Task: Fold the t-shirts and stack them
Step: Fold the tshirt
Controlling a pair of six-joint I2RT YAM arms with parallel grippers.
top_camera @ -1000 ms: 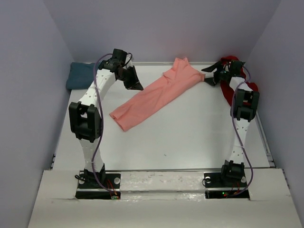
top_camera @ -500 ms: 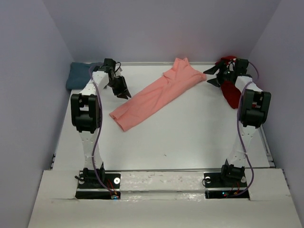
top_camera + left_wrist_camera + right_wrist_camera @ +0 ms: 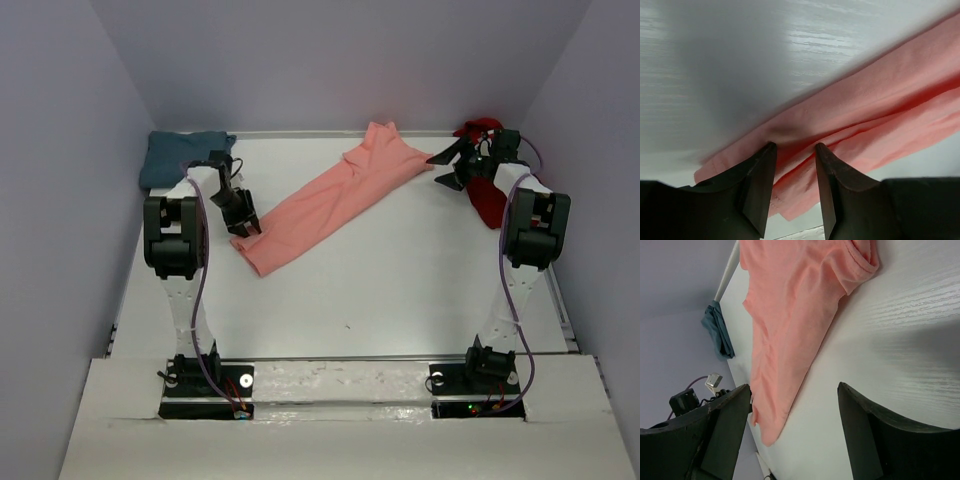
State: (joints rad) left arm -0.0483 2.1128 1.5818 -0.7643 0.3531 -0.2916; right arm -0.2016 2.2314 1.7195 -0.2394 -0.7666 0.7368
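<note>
The salmon-pink t-shirt lies folded into a long band, running diagonally from the back middle to the front left of the table. My left gripper is down at its near-left end. In the left wrist view its gripper stands open, the fingertips straddling a ridge of the pink t-shirt. My right gripper hovers open just right of the shirt's far end, with nothing between its wide-open gripper. The teal t-shirt lies bunched at the back left. The dark red t-shirt lies beside the right arm.
The white table is walled by lilac panels on three sides. Both arm bases stand at the near edge. In the right wrist view the pink t-shirt, the teal t-shirt and the left arm show beyond.
My left arm has swung forward and down from the back of the table to the pink shirt's near-left end, and its jaws have opened. The right gripper has drawn slightly away from the shirt's far end.
</note>
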